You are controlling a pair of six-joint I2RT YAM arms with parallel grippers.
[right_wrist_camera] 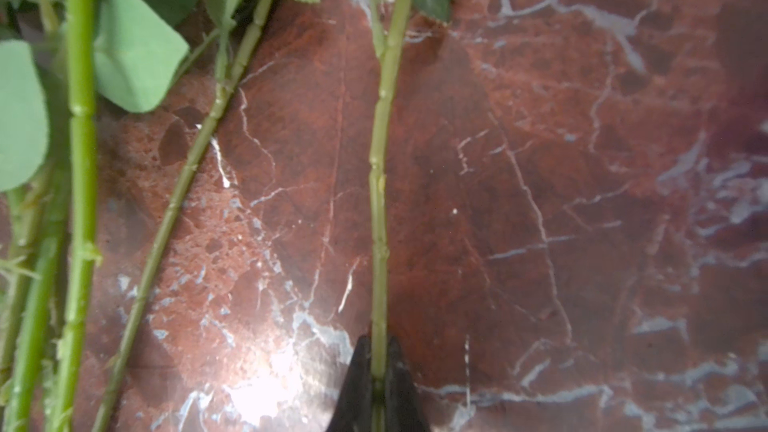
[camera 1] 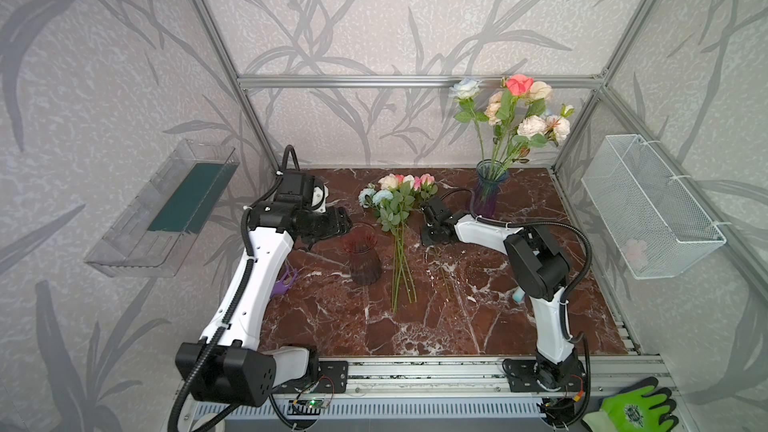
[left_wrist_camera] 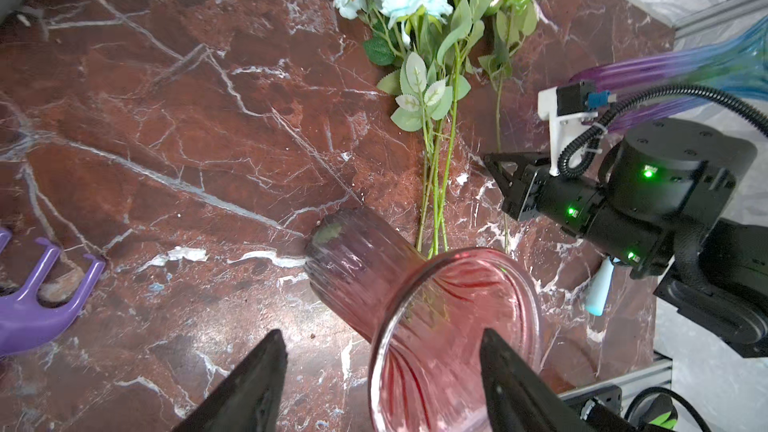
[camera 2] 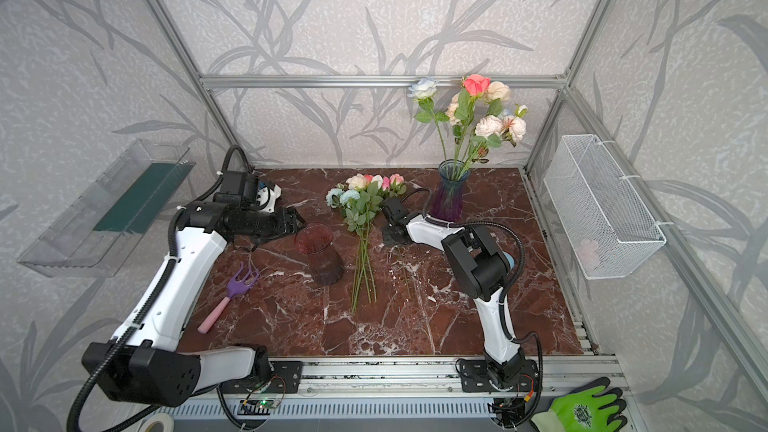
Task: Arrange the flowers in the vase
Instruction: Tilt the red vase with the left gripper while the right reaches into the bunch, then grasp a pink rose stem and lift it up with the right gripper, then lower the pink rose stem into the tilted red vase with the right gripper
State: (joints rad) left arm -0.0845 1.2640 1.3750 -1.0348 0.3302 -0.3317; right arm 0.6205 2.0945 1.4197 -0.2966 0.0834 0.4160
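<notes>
left gripper [left_wrist_camera: 381, 336]: jaws wide at red vase [left_wrist_camera: 361, 259] rim; holding nothing | right gripper [right_wrist_camera: 378, 353]: pinched shut on flower stem [right_wrist_camera: 379, 201]; nearer table [camera 1: 457, 326] far edge

Pale walls [camera 1: 374, 14] printed with grey leaves are enclosing the red-brown marble counter [camera 1: 457, 326]. An aluminium frame [camera 1: 415, 81] is running along the far edge. A clear bin [camera 1: 124, 243] is hanging on the left wall, a white mesh basket [camera 1: 648, 209] on the right.

Loose flowers [camera 1: 395, 209] lie mid-counter, heads toward the back; my right hand [right_wrist_camera: 378, 351] pinches one stem [right_wrist_camera: 380, 201]. The other flowers [camera 1: 532, 124] stand in the back-right vase [camera 1: 488, 197].
</notes>
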